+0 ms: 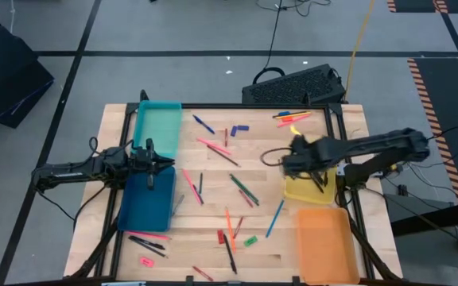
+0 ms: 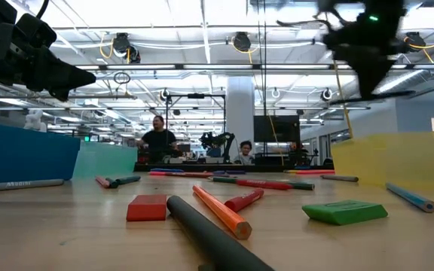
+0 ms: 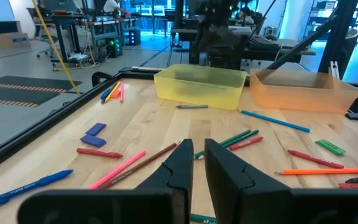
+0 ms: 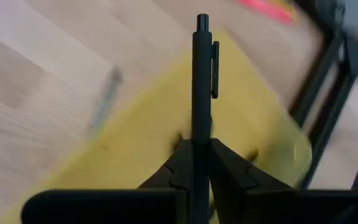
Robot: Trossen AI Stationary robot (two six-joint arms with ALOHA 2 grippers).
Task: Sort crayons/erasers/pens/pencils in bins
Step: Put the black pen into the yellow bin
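I can read almost nothing from where I work. A grey pen lying beside the dark blue bin carries a line of small print along its barrel, yet the letters are too faint for me to make out. A blue pen near the tabletop's edge bears pale lettering that I cannot read either. No labels, brands or numbers show on my fingers or the bins.
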